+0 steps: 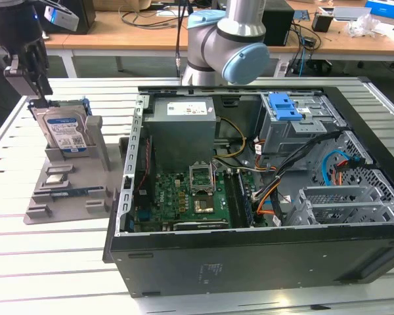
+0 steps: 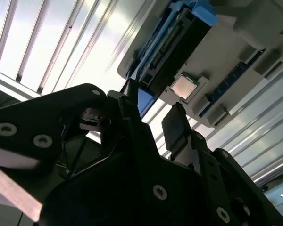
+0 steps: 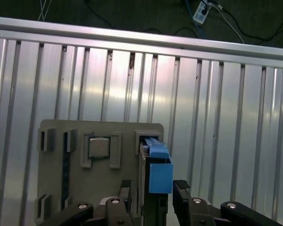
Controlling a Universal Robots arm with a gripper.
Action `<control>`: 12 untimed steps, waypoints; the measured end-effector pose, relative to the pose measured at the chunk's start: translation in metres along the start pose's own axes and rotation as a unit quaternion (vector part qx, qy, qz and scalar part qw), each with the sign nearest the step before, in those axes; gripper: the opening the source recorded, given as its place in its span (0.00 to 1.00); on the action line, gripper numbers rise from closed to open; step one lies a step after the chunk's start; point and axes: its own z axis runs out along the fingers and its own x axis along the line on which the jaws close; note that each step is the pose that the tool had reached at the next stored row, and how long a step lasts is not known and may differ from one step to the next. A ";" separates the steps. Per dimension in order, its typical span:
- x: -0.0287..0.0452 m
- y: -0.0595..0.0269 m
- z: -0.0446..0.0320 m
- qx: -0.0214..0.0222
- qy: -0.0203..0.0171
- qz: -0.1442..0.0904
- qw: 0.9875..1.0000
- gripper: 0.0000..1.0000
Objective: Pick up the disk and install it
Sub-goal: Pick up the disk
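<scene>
The disk [image 1: 64,131] stands on edge in a grey holder [image 1: 72,187] on the slatted table, at the exterior view's left. It is a silver drive with a blue-and-white label and a blue rail frame. My gripper [image 1: 37,98] hangs at the disk's upper corner. In the first wrist view the black fingers [image 3: 125,190] stand on either side of the disk's blue rail [image 3: 159,165], a small gap on each side, so the gripper [image 3: 152,189] is open. The second wrist view shows the gripper [image 2: 153,113] the same way, just short of the disk [image 2: 179,37].
An open computer case [image 1: 249,252] lies on its side to the exterior view's right of the holder. Inside are a grey power supply [image 1: 182,131] and a silver drive cage with a blue latch [image 1: 282,105]. A processor chip [image 3: 99,147] sits in the holder. The arm's base [image 1: 223,39] rises behind the case.
</scene>
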 end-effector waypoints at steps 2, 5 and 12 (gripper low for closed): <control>-0.0023 0.0005 0.0041 0.000 0.000 0.000 1.000 0.48; -0.0056 0.0015 0.0084 0.000 0.000 0.000 1.000 0.48; -0.0075 0.0018 0.0250 0.000 0.000 -0.001 1.000 0.48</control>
